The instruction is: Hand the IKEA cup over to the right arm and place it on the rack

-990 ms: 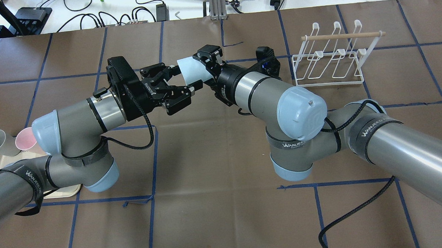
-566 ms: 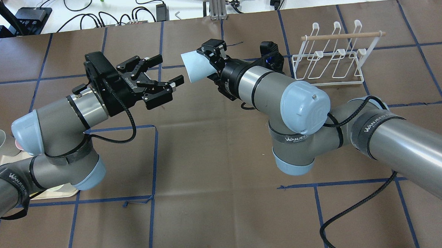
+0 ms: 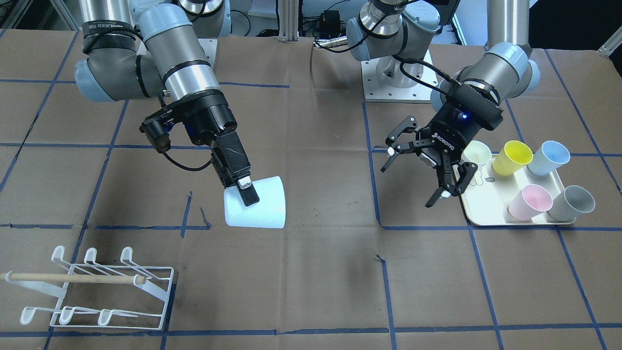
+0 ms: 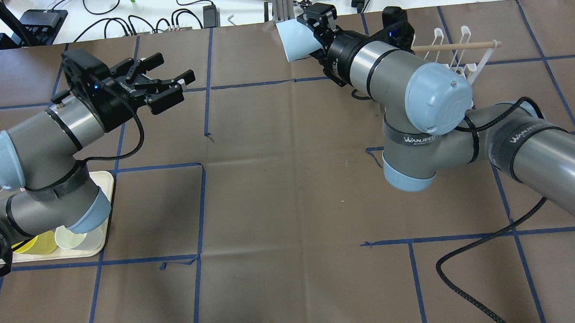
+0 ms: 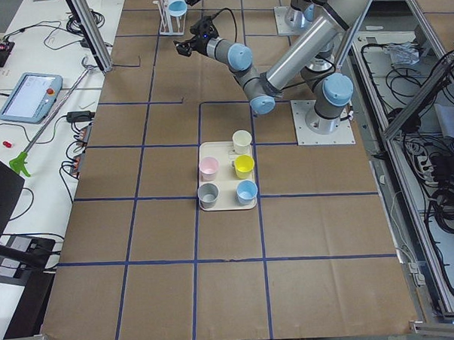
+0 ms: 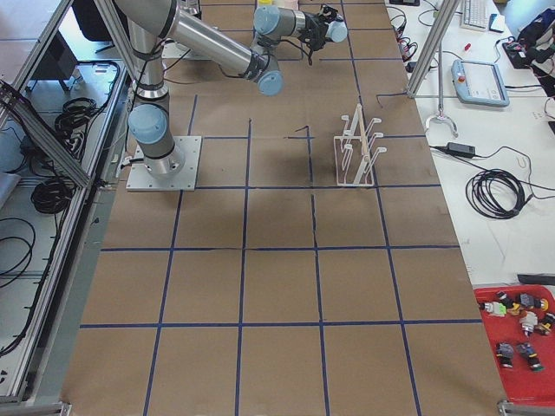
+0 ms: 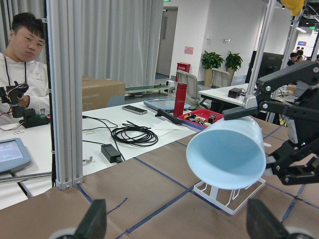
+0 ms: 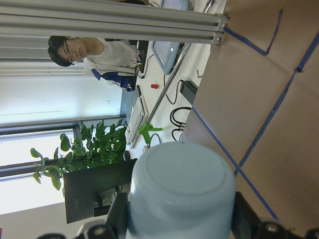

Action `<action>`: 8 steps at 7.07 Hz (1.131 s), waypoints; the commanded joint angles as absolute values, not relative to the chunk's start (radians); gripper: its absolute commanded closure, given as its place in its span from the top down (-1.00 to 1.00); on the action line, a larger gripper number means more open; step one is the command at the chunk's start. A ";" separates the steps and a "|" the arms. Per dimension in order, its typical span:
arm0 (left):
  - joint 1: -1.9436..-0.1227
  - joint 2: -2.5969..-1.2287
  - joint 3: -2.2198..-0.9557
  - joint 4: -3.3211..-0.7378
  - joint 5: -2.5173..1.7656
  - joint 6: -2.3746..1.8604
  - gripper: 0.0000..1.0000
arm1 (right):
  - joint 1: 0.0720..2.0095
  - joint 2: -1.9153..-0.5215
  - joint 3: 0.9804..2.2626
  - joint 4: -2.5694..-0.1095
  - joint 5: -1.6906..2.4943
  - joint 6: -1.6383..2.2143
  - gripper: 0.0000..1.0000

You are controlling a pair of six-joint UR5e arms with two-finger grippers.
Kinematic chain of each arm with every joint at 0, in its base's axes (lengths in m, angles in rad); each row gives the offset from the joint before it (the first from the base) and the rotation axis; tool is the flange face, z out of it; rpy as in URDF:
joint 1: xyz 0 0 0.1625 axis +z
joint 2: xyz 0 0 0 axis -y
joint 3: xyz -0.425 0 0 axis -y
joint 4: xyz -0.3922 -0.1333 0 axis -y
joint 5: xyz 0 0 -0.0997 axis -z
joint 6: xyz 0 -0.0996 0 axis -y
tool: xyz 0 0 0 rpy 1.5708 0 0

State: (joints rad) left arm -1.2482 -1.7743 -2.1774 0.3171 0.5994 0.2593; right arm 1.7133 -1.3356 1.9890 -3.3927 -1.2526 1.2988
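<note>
The right gripper pinches the pale blue cup near its base and holds it off the table. The cup lies on its side, mouth turned toward the left gripper. The far finger is hidden, so the grip probably spans the outer wall. The rack stands on the table forward of the right gripper and to its right, well apart. The left gripper is spread and empty, beside the tray of cups.
</note>
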 commanded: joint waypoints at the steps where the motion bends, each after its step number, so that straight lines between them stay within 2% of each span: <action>1: -1.256 -1.786 -2.041 0.145 0.826 0.221 0.98 | 1.660 -1.333 1.950 -3.390 -1.264 0.968 -0.90; 4: -1.388 -1.786 -1.894 -0.204 1.296 0.213 0.98 | 1.586 -1.332 1.945 -3.352 -1.331 0.540 -0.90; 6: -1.481 -1.773 -1.710 -0.639 1.495 0.129 0.98 | 1.513 -1.318 1.899 -3.261 -1.330 0.255 -0.90; 8: -1.497 -1.740 -1.574 -1.140 1.520 0.059 0.98 | 1.467 -1.217 1.814 -3.264 -1.335 0.097 -0.90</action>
